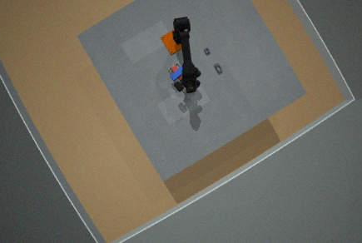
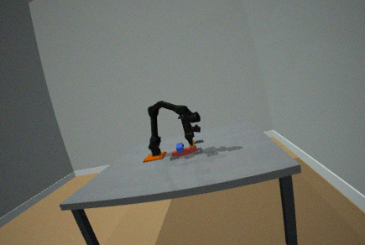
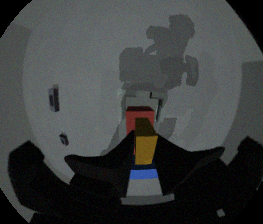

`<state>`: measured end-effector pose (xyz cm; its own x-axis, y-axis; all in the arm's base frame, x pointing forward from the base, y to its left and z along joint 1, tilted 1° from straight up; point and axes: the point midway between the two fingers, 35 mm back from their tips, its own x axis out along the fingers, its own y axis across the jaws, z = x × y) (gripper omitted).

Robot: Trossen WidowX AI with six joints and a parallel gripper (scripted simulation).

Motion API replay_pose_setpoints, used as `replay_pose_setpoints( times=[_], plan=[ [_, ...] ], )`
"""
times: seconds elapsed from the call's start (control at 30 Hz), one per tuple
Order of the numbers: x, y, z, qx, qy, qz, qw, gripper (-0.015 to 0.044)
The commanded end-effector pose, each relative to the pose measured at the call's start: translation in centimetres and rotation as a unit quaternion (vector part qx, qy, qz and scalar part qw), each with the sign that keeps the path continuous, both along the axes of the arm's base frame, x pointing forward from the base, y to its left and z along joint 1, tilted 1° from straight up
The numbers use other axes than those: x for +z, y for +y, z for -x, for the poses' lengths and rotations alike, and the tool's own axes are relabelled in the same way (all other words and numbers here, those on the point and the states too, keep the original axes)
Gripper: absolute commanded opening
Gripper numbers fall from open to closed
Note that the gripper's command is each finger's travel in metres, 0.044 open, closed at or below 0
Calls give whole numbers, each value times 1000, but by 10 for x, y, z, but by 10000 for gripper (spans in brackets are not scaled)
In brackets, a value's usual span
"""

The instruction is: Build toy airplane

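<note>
The red fuselage (image 1: pixel 175 67) (image 2: pixel 186 152) (image 3: pixel 139 114) lies in the grey jig (image 3: pixel 136 101), looking level. The blue wing (image 1: pixel 176 73) (image 2: pixel 179 148) (image 3: pixel 144 174) sits across it, on the side toward the arm's base. The yellow tail fin (image 3: pixel 146 150) stands upright on the far end of the fuselage. My gripper (image 2: pixel 191 142) (image 3: pixel 140 132) is low around the fin, fingers parted only slightly. A thin red slit shows between the left finger and the fin. The fin's tab and socket are hidden.
Two small dark grey blocks (image 1: pixel 218 68) (image 1: pixel 207 52) (image 3: pixel 54 98) (image 3: pixel 64 139) lie on the table to one side of the jig. The orange base plate (image 1: pixel 170 42) (image 2: pixel 150 158) of the arm is behind the jig. The wing is close beneath the gripper.
</note>
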<state>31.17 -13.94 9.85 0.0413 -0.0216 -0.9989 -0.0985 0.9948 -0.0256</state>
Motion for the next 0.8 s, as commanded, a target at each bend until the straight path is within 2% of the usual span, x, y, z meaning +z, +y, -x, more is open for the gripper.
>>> replay_pose_setpoints(
  times=[0.0,0.1,0.33,0.57,0.77],
  plan=[
    [0,0,0,0,0,0,1000,184],
    [0,0,0,0,0,0,1000,260],
    [2,0,0,0,0,0,1000,260],
    [82,1,2,2,0,-2,1000,260],
    [91,-1,0,3,0,-2,1000,260]
  ],
)
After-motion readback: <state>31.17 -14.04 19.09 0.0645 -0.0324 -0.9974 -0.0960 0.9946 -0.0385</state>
